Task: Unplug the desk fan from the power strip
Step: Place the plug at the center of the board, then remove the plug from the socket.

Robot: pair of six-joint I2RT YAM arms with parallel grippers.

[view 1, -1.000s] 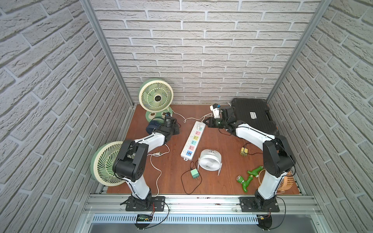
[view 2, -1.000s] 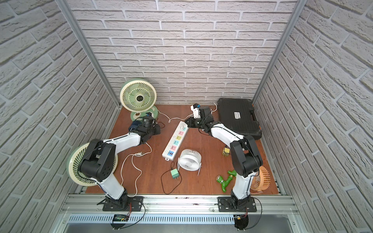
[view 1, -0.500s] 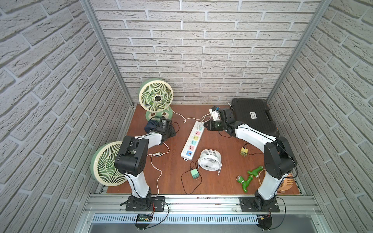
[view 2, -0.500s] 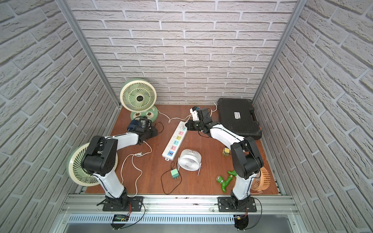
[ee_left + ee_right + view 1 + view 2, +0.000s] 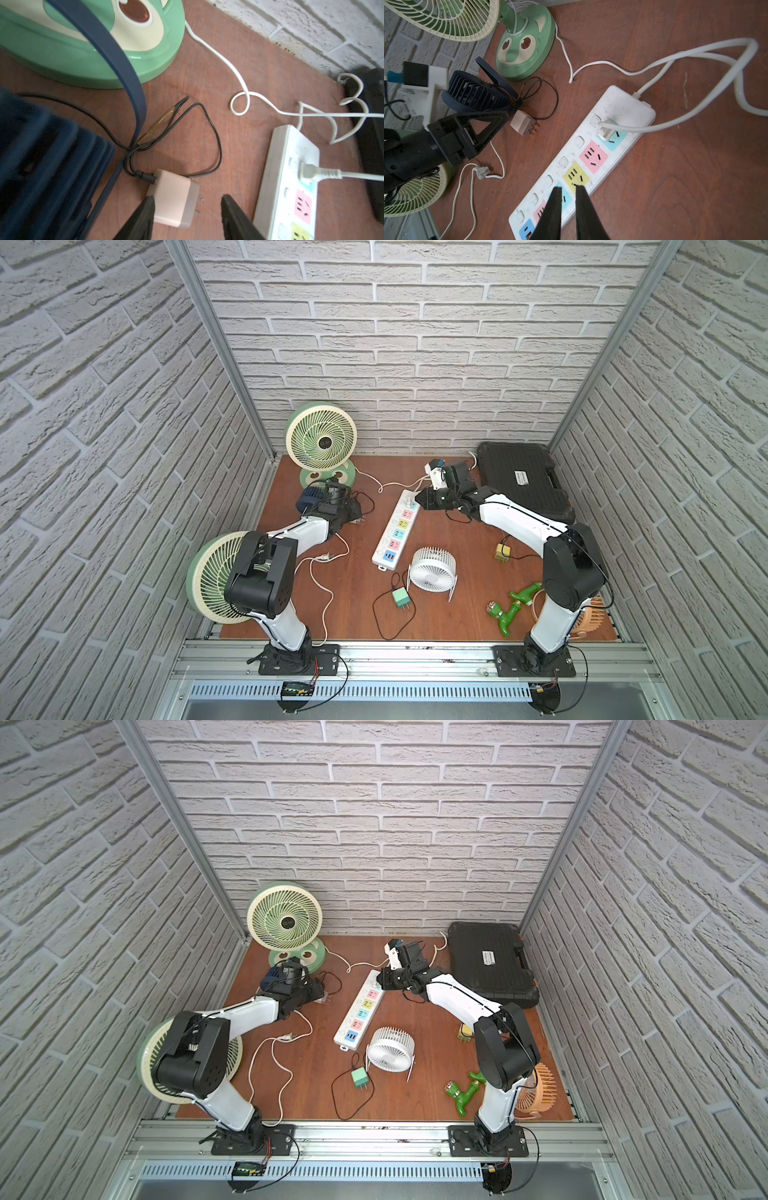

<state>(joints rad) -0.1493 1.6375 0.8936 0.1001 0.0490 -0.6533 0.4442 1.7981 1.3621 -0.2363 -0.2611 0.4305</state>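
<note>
Tabletop (image 5: 457, 543): black case (image 5: 507, 464) shut; left jaws spread; right jaws barely parted over power strip (image 5: 395, 533)

The power strip (image 5: 396, 531) is a long white bar with pastel blue, pink and yellow socket faces. It lies flat and diagonal on the brown table (image 5: 457, 626), in the middle of both top views. A white plug (image 5: 606, 130) sits in the blue socket at its upper end. The small navy desk fan (image 5: 309, 500) is at centre left. Its thin black cord ends in a pink adapter (image 5: 174, 199), which lies on the table with bare prongs, apart from the strip.
</note>
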